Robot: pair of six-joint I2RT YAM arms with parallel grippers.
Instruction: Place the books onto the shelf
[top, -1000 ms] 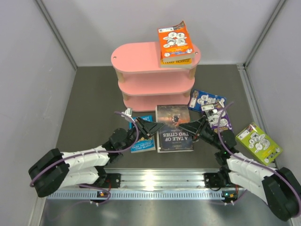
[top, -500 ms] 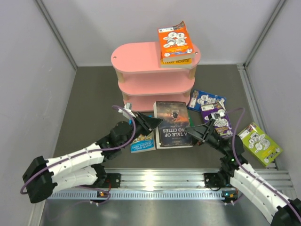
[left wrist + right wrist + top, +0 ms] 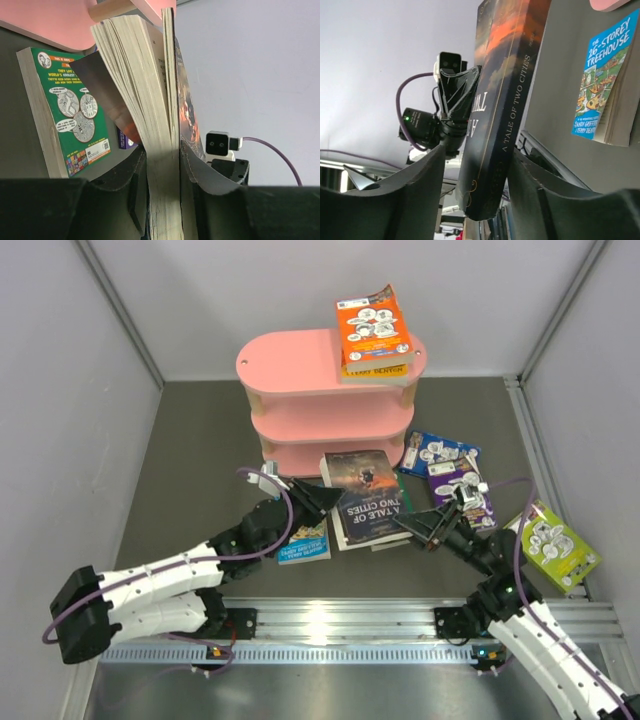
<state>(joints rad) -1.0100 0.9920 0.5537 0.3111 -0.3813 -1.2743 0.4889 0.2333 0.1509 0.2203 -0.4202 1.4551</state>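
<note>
Just before the shelf [image 3: 290, 360], left jaws clench the dark book [image 3: 365, 495] by its pages, right jaws straddle the spine, grip unclear; next, hoist it onto a tier.

- The table [image 3: 190, 450] is bare along its left edge as far as the far-left corner, so there is open passage beside the shelf [image 3: 290, 360].
- The left half of the shelf's top board is free. At its right end an orange book [image 3: 372, 328] lies on a yellow-spined book [image 3: 378, 370].
- The two lower boards show bare fronts.
- The dark "A Tale of Two Cities" [image 3: 365, 495] bars the middle approach, with the left pincer [image 3: 330, 502] and right pincer [image 3: 408, 525] at its sides.
- A green book [image 3: 75, 115] and the blue "26-Storey Treehouse" [image 3: 308, 542] cover the table there.
- Toward the right edge lie a navy book [image 3: 438, 452], a purple book [image 3: 462, 490] and a lime book [image 3: 550, 545], with a narrow bare strip between the last two.
</note>
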